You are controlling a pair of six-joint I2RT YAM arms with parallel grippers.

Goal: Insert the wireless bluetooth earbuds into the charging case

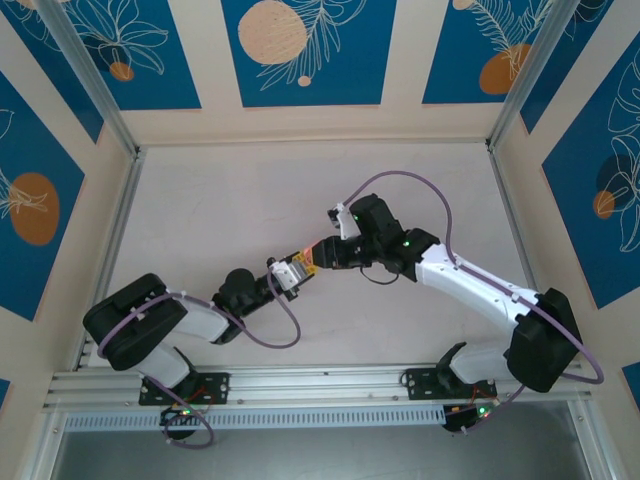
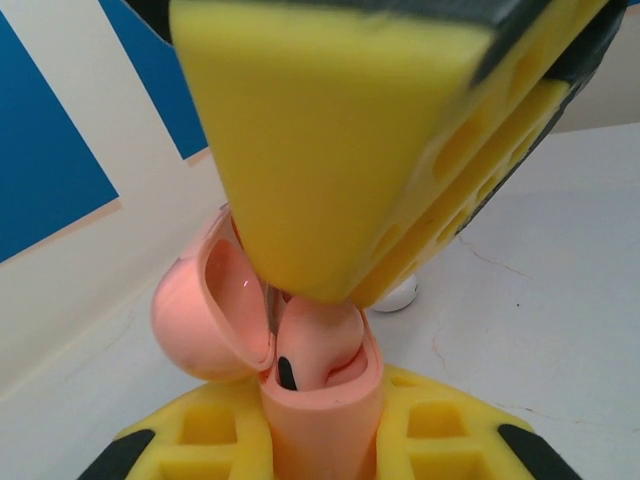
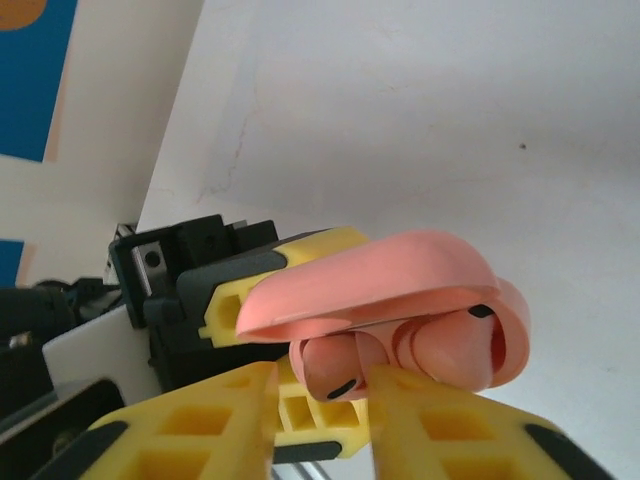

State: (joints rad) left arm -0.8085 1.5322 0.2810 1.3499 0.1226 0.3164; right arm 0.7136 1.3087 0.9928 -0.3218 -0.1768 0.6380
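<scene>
Yellow cellular right end effector [image 3: 325, 392] opening around one glossy pink earbud [image 3: 330, 370], tip hidden. Left end effector [image 2: 320, 442] clamped rounded charging case [image 2: 322, 400] at 6 o'clock, lid open, base cut off.

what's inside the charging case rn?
The charging case has its lid open. One pink earbud sits at its mouth between the right gripper fingertips; a second earbud lies beside it. Well bottoms are covered by buds and fingers.

Open table [image 1: 220, 200] all round; over the charging case [image 2: 325, 405] mouth, right jaws close above, lid [image 2: 205, 310] alongside.
</scene>
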